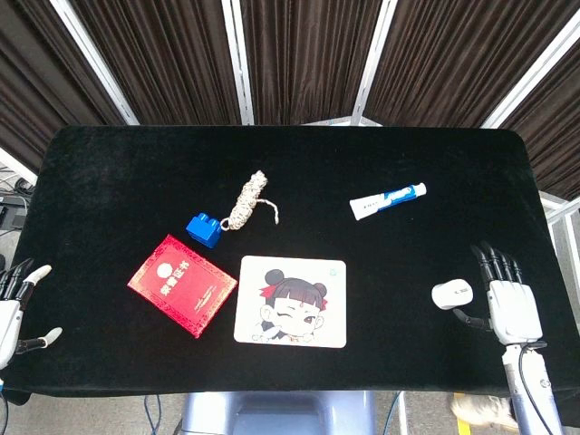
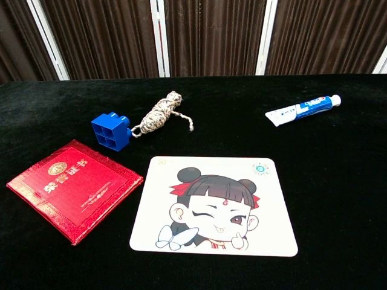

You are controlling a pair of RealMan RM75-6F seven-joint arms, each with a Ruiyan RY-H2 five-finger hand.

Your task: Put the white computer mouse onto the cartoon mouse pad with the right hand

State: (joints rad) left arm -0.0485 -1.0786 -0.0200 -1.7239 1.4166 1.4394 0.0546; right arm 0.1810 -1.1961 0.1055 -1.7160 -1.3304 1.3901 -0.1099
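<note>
Red booklet [image 2: 72,187] is carrying gold characters and a round gold emblem on its cover, too small to read. Toothpaste tube [image 2: 302,110] is showing blue print, illegible. Mouse pad [image 2: 214,205] is bearing a small teal corner mark, unreadable.

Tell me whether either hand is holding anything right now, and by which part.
Nothing is held. The right hand lies open beside the white mouse, which rests on the table; the left hand is open too.
</note>
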